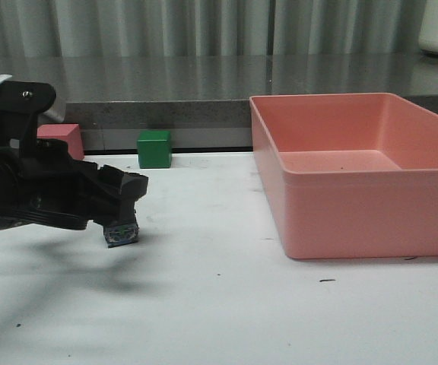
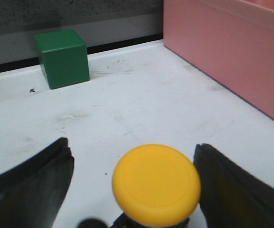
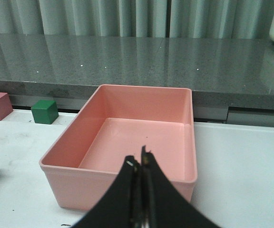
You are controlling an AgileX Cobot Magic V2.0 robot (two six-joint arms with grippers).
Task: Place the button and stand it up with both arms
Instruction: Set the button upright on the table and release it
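- Pink plastic bin (image 1: 363,205) holds nothing visible.
- Yellow-capped push-button (image 2: 156,184) sits between left gripper (image 2: 132,190) fingers, apparently spread, perhaps touching.
- Right gripper (image 3: 141,166) fingers pressed together.

My left gripper (image 2: 137,190) hangs low over the table, fingers (image 2: 30,190) spread wide; my right gripper (image 3: 141,164) is pressed closed.
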